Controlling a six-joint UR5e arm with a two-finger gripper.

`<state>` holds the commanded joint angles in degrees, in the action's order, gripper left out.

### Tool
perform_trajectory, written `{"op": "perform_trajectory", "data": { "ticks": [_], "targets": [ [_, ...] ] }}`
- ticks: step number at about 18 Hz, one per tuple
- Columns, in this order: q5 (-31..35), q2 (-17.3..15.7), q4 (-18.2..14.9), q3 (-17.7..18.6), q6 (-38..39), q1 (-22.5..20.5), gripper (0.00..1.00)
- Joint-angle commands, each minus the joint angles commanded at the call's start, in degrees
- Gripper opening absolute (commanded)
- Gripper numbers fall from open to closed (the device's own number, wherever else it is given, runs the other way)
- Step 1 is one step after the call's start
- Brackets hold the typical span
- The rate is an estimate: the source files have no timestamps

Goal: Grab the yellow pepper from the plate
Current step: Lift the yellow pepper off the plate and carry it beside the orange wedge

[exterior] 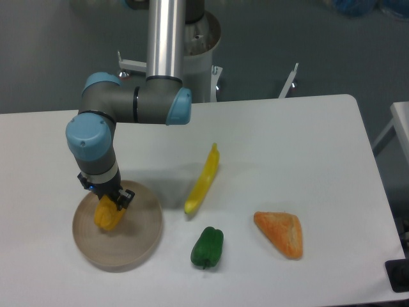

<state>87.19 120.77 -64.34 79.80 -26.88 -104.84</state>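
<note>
Single-arm grasp stage. The gripper [107, 203] stands directly over the plate [137, 246], its fingers closed against the top of the yellow pepper [107, 215], which sits on the plate's left-centre. Whether the pepper has left the plate surface cannot be told; judged here, the grasp is made and the lift remains. Right of the plate lie a long yellow banana-shaped item [203, 180], a green pepper [208, 246] and an orange wedge [281, 233].

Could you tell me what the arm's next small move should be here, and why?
Probably a short straight lift. The gripper sits right at the top of the yellow pepper, which still seems to rest on the plate; whether the jaws have closed is hidden.
</note>
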Motion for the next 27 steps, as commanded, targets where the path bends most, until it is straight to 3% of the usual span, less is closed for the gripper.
{"op": "perform_trajectory", "data": {
  "ticks": [8, 15, 27],
  "targets": [
    [0.09, -5.54, -0.97, 0.44, -18.71, -12.73, 0.44],
    [0.87, -6.25, -0.97, -0.53, -29.27, -22.85, 0.44],
    [3.43, -4.49, -0.62, -1.84, -34.82, -27.08, 0.45]
  ]
}}
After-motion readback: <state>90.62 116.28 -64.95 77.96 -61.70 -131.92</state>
